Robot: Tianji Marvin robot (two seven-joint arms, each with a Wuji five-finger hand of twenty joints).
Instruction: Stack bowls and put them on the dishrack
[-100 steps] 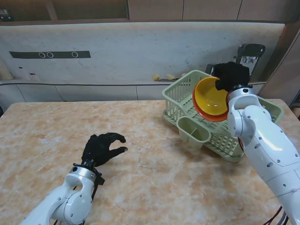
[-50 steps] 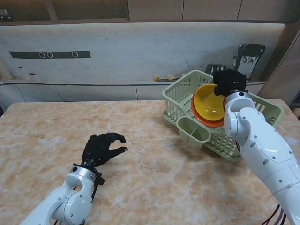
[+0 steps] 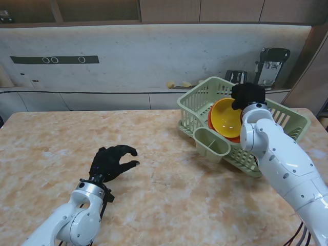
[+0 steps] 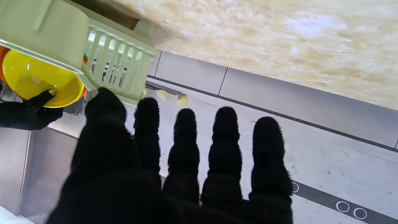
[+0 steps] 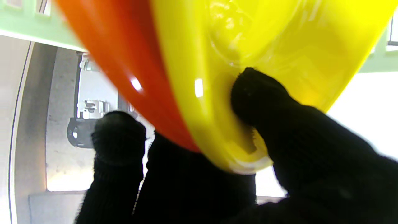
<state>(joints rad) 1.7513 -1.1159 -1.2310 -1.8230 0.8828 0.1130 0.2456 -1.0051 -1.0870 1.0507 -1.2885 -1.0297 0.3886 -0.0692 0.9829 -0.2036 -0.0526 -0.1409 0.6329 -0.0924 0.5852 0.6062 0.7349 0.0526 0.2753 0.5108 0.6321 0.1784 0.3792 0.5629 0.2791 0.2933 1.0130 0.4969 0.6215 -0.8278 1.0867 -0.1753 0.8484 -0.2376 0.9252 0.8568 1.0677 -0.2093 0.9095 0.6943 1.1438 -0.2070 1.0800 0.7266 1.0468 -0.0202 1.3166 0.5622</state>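
The right hand point(image 3: 248, 96) is clamped on the rim of the stacked bowls: a yellow bowl point(image 3: 226, 118) nested in an orange bowl point(image 3: 211, 118). In the right wrist view the thumb point(image 5: 261, 93) presses inside the yellow bowl while the other fingers point(image 5: 119, 137) sit behind the orange one. The stack stands tilted on edge inside the green rack point(image 3: 197, 102) at the far right of the table point(image 3: 169, 189), its hollow facing the near side (whether it touches the rack floor cannot be told). The rack's cup point(image 3: 211, 143) sits just near of the bowls. The left hand point(image 3: 111, 161) hovers above the table at near left, fingers apart, holding nothing.
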